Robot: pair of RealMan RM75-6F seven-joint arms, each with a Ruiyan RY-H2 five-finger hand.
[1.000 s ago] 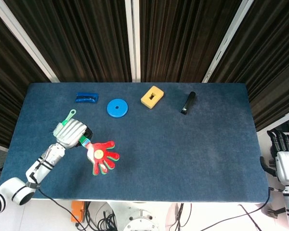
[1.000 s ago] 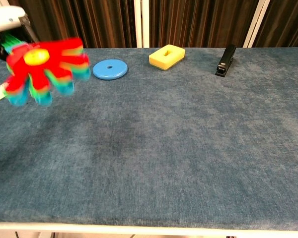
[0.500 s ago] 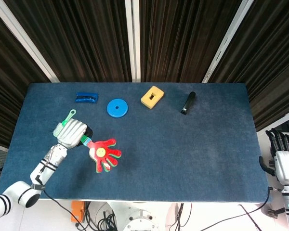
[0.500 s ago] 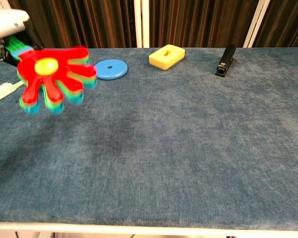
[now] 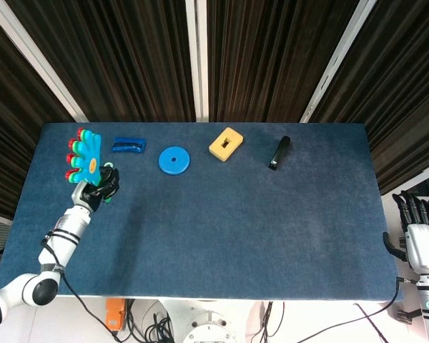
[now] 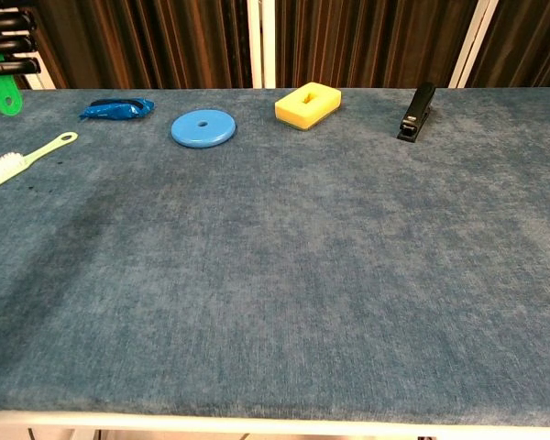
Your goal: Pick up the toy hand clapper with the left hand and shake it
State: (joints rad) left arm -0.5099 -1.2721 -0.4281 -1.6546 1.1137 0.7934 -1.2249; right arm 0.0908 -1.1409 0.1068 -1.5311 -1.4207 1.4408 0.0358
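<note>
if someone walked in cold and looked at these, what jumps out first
The bright toy hand clapper stands out, raised at the table's far left corner with its handle gripped by the left hand. Along the far edge of the dark blue table sit a blue disc, a yellow block and a black stapler. The right hand hangs off the table's right side.

Multicoloured toy hand clapper upright in the left hand, fingers up.
</note>
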